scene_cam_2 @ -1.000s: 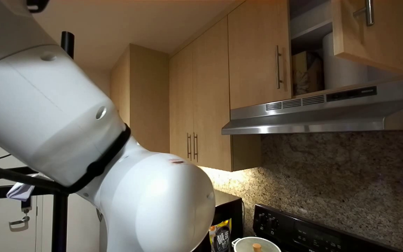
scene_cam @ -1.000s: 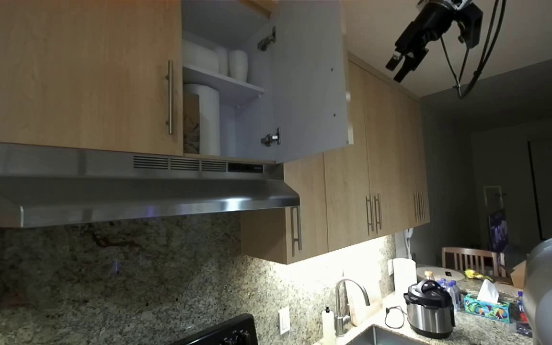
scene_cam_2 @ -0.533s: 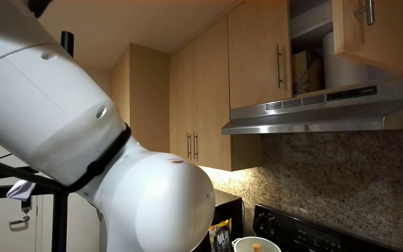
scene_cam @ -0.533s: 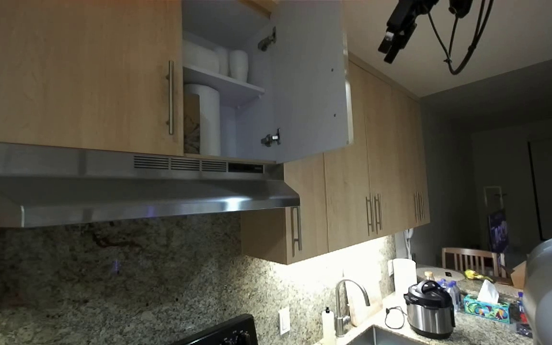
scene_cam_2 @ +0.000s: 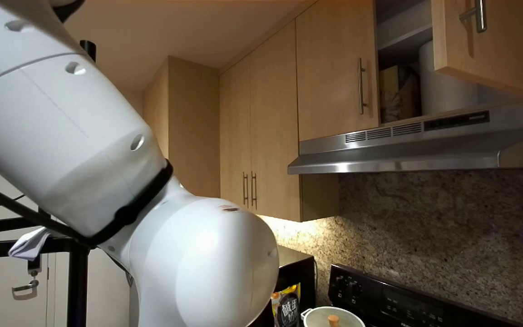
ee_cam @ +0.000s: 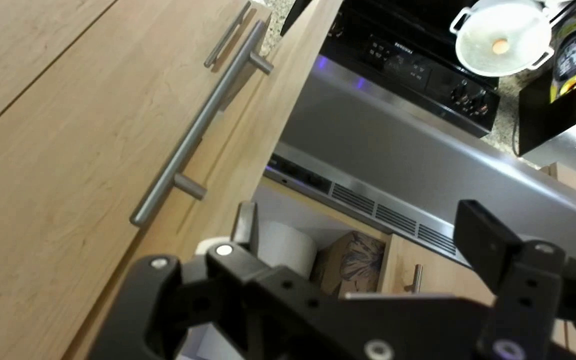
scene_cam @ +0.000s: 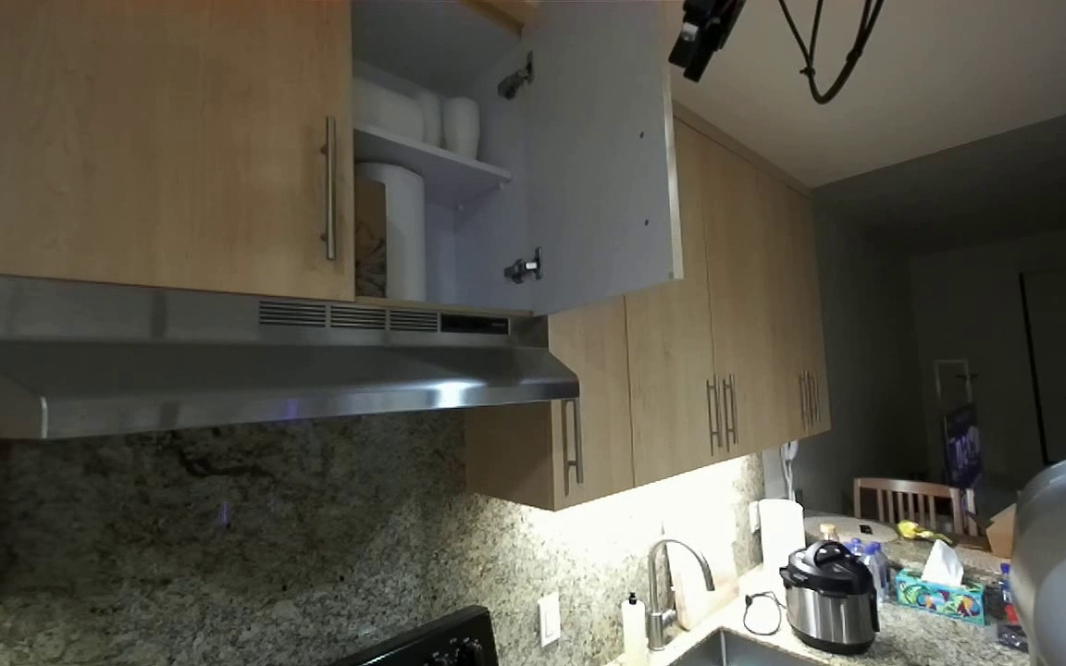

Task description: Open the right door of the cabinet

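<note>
The right door stands well out from the cabinet above the range hood, baring its inside; the task looks largely done, with perhaps only a wider swing left; the gripper spreads its fingers wide, grasping nothing, clear of the handle; whether one touches the door cannot be told.

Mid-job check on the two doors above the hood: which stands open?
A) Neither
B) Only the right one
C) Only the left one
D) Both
B: in an exterior view the right door is swung out with its pale inner face showing, while the left door lies shut.
</note>
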{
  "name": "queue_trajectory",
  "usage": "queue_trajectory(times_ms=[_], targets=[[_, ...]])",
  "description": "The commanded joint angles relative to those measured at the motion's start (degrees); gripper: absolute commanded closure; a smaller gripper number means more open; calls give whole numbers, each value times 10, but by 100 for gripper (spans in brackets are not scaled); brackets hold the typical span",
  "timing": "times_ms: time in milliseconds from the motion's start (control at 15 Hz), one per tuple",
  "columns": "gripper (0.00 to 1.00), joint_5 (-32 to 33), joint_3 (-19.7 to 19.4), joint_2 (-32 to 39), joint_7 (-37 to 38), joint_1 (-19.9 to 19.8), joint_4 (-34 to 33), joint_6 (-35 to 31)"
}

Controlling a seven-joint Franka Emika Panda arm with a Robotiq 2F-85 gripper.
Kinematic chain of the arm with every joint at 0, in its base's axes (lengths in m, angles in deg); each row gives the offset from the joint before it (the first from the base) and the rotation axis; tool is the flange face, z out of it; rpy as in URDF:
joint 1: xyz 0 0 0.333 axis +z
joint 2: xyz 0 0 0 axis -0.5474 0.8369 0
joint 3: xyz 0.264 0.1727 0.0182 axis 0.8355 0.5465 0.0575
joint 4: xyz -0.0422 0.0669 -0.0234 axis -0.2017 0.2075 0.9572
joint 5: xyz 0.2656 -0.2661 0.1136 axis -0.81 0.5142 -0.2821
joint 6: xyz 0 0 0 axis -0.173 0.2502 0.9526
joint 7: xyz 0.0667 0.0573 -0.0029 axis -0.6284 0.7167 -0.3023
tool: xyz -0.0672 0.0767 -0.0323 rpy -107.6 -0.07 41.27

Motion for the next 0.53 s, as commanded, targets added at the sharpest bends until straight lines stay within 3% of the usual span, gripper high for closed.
queue_trajectory(times_ms=[0, 467], targets=[[0, 27, 52, 20, 95, -20, 12, -85], [0, 92, 129, 59, 309, -84, 18, -212]])
